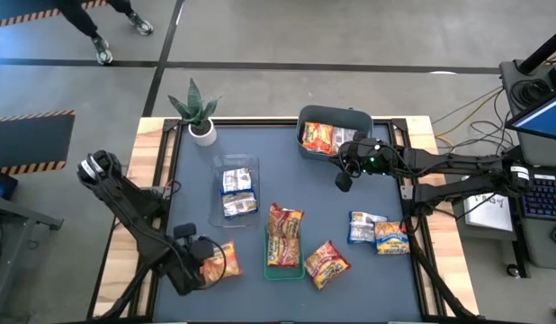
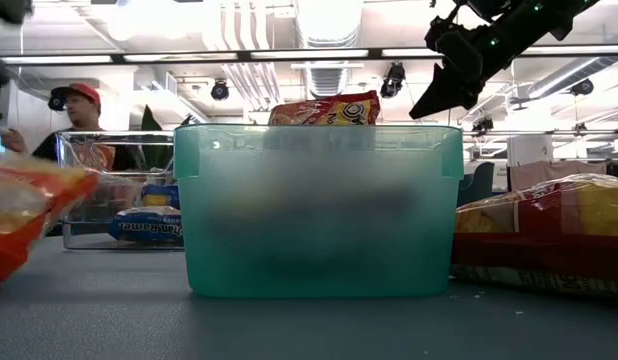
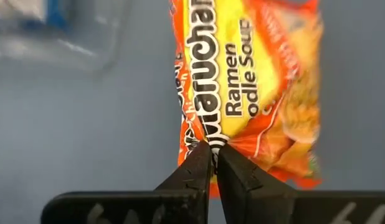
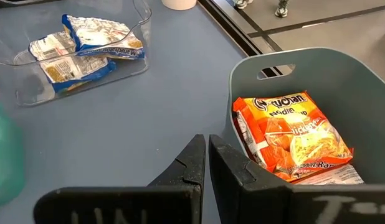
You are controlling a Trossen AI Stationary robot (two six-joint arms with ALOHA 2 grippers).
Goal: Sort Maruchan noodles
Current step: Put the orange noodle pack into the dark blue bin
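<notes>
An orange-and-yellow Maruchan noodle packet [image 3: 248, 74] is at the near left of the table, with my left gripper [image 3: 212, 152] shut on it. More orange packets lie in the green tray [image 1: 271, 270] and in the grey-blue bin [image 4: 342, 81]. One orange packet [image 1: 327, 264] lies flat on the table beside the tray. Silver-and-blue packets sit in a clear container [image 1: 235, 189], and two blue-yellow packets [image 1: 379, 230] lie flat at the right. My right gripper [image 4: 206, 149] hovers shut beside the bin, holding nothing. My left gripper pinches a drawn-up crease of the wrapper [image 3: 202, 134] between its two fingertips, near one end of the packet and by a long edge. The fingers point steeply down from above. The packet [image 2: 29, 215] hangs tilted below them; whether its low end touches the table I cannot tell.
A potted plant [image 1: 195, 112] stands at the table's far left corner. A person [image 2: 79, 120] shows beyond the table. Bare table top lies between the clear container and the bin, and along the near edge.
</notes>
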